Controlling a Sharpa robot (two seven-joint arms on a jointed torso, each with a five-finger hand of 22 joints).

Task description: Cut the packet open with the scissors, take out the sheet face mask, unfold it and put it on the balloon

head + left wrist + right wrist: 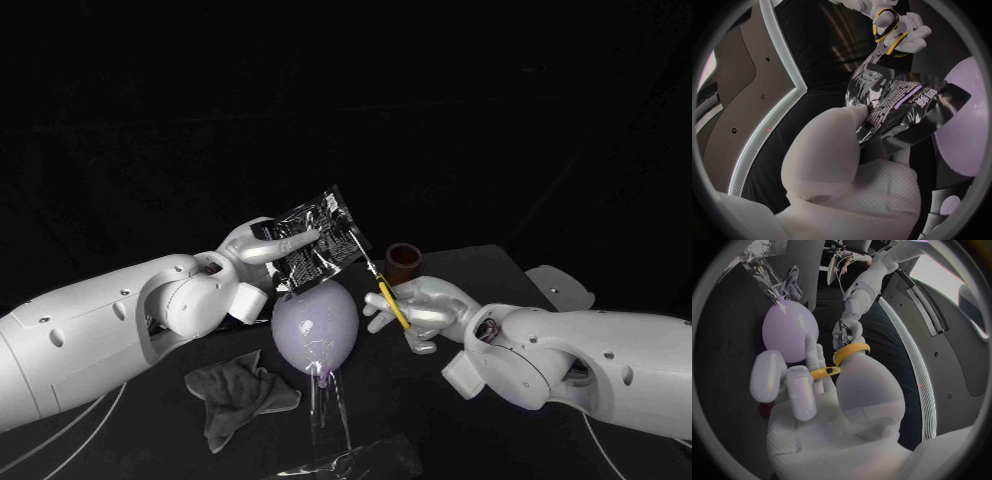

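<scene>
Left hand [263,243] pinches the black packet [320,243] aloft, just above the pale balloon [315,322] near the middle of the table [483,262]. Right hand [430,312] grips the yellow-handled scissors [389,298], fingers through the loops, blade tips at the packet's edge.

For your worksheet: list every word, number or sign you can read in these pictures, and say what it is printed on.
Packet, held by the left hand: dense white print and larger characters on a purple band, all too blurred to read.
Scissors: no text visible.
Balloon: no text visible.
</scene>
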